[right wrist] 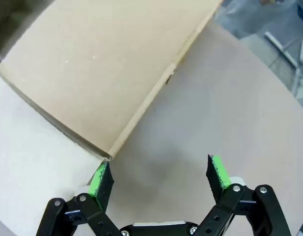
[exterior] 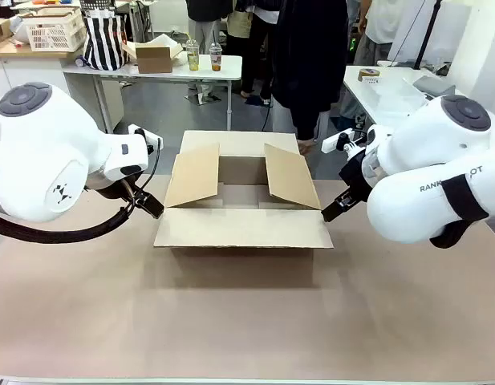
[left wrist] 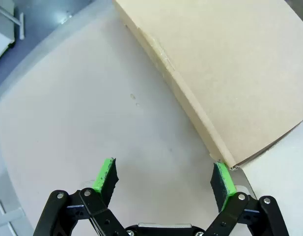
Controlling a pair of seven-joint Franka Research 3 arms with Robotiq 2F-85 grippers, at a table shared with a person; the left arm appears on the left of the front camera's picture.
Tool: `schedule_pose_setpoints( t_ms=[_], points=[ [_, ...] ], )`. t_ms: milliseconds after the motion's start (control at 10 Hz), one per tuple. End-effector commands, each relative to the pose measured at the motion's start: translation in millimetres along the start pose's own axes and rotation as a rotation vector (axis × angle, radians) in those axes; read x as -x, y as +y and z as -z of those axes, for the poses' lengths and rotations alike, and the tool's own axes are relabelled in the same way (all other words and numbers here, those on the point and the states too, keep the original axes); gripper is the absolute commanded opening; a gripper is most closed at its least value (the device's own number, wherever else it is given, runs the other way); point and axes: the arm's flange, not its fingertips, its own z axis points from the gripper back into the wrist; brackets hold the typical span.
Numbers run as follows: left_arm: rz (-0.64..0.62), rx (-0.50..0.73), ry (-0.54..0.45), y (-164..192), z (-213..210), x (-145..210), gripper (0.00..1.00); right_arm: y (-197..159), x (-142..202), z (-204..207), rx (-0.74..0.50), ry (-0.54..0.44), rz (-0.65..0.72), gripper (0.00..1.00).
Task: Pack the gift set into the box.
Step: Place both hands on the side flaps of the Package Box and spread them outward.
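The box [exterior: 243, 228] stands open in the middle of the brown table [exterior: 247, 321]. Its near flap lies flat toward me and its two side flaps slant up over the opening. My left gripper [exterior: 148, 203] is at the box's near left corner, open and holding nothing. In the left wrist view the left gripper [left wrist: 163, 177] has one pad beside the corner of the box flap [left wrist: 230, 73]. My right gripper [exterior: 335, 210] is at the near right corner, also open. In the right wrist view the right gripper [right wrist: 158, 174] has one pad touching or just off the flap [right wrist: 107, 64] corner. The gift set is out of view.
A person in dark clothes [exterior: 311, 56] stands behind the box at the far side. Farther back is a white table [exterior: 183, 68] with cups, a small carton and a striped bag. Another white table [exterior: 391, 92] is at the right. Bare tabletop lies in front of the box.
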Motion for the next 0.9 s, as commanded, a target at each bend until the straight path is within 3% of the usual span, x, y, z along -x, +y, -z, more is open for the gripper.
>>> schedule_pose_setpoints(
  t_ms=[0,800],
  points=[
    [0.0,0.0,0.0,0.0,-0.1,0.0,1.0,0.2,-0.2,-0.2,0.0,-0.001,-0.001,1.0],
    [0.0,0.0,0.0,0.0,-0.1,0.0,1.0,0.2,-0.2,-0.2,0.0,-0.001,-0.001,1.0]
  ],
)
